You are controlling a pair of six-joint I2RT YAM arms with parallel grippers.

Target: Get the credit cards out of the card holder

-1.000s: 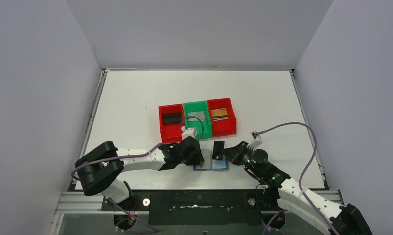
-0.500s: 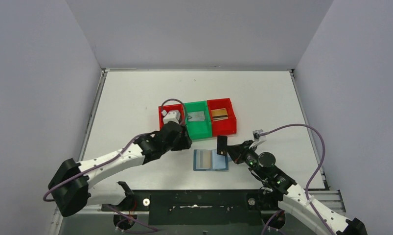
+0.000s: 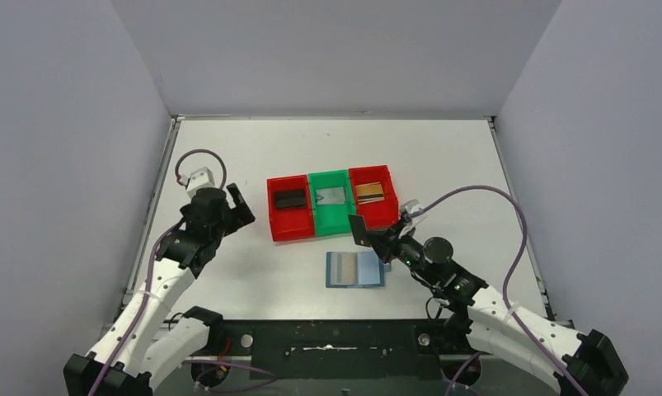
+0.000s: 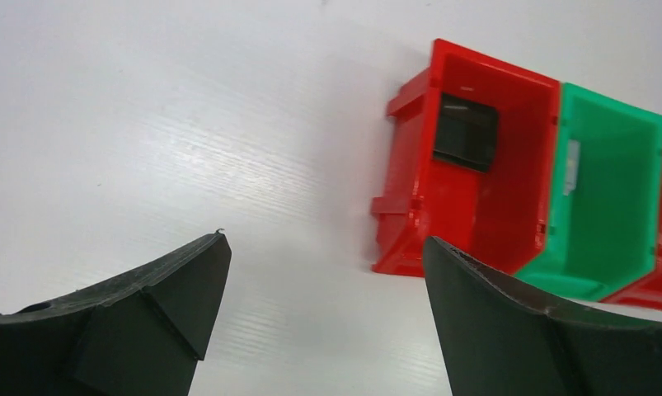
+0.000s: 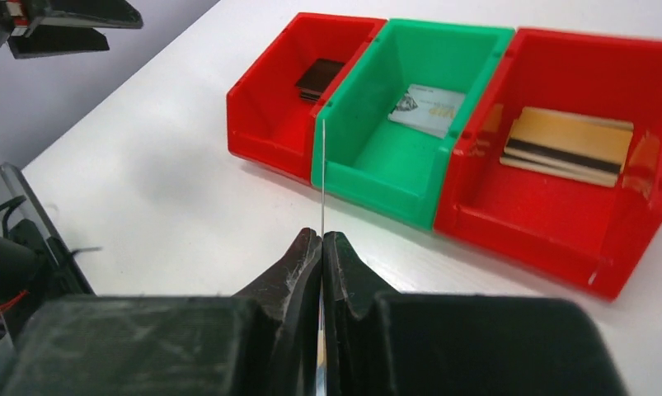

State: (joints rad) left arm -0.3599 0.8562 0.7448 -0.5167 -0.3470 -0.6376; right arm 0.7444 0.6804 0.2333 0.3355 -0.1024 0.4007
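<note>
- The right gripper (image 5: 321,239) is fully closed on a dark card (image 3: 358,230). It pinches the card by the lower edge, so the card stands upright and the right wrist view shows only its thin edge.
- I think this grip leaves most of the card free, so that it can be lowered into a bin. The gripper is just in front of the bins, on their near side.
- The left gripper (image 4: 326,243) is wide open and has nothing between its fingers. It hangs above the bare table (image 3: 228,157), to the left of the bins, probably to leave room for the other arm.
- The card holder (image 3: 356,269) lies unfolded and flat on the table, near the bins on their near side, beside the right gripper. I cannot tell if any card remains in its pockets.
- The left red bin (image 5: 269,144) holds a black card (image 5: 319,77).
- The green bin (image 5: 368,194) holds a silver-grey card (image 5: 426,110).
- The right red bin (image 5: 517,247) holds gold-brown cards (image 5: 568,144).
</note>
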